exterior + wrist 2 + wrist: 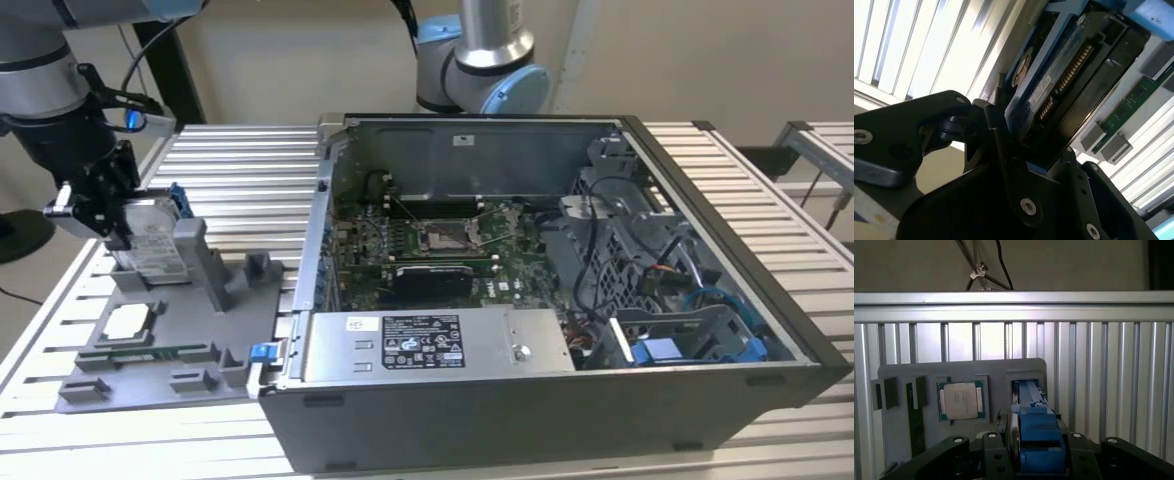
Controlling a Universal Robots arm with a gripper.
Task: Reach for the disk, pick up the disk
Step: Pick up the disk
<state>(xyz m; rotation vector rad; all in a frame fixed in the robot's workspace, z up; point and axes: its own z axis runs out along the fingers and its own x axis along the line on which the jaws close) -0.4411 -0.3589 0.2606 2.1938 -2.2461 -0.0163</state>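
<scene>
In the exterior view the disk (150, 243), silver-grey with a white label and a blue bracket, stands on edge in the upright slot of the grey fixture (200, 330) at that view's left. My gripper (123, 232) comes down on it from above, one finger on each face. In both wrist views the black fingers (1004, 442) press against the blue bracket (1038, 440). The second wrist view has the disk (1054, 85) with its connector edge wedged between the jaws of my gripper (1034, 150). The disk's lower end still seems to sit in the slot.
A small silver square chip (961, 400) lies in a socket on the fixture beside the slot. An open computer case (727, 300) with a grey stickered box (427, 345) stands to the exterior view's right. A second arm's base (481, 60) rises behind it. The slatted metal table (240, 170) lies underneath.
</scene>
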